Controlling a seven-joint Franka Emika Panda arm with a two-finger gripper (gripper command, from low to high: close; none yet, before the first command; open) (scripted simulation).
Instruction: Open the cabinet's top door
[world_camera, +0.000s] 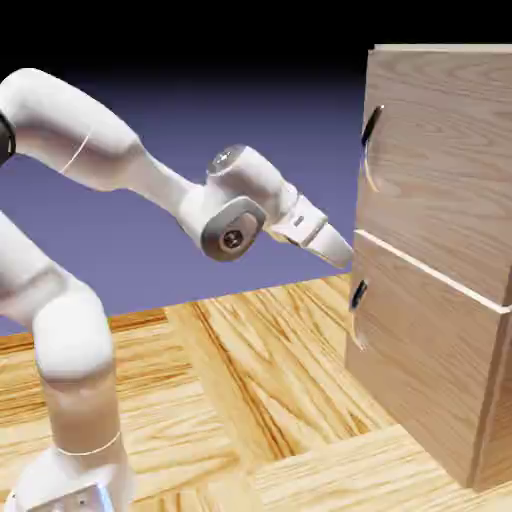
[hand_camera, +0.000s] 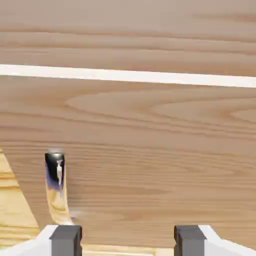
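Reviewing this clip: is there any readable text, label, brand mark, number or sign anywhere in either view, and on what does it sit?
None: no text, number or sign shows in either view.
The cabinet shows only wood grain; its top door and lower handle are unmarked.
The white arm and grey fingers carry no lettering.

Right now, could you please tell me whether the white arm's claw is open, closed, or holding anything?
Claw: open and empty, facing the light-brown wood-grain cabinet, near the lower panel's short dark handle.
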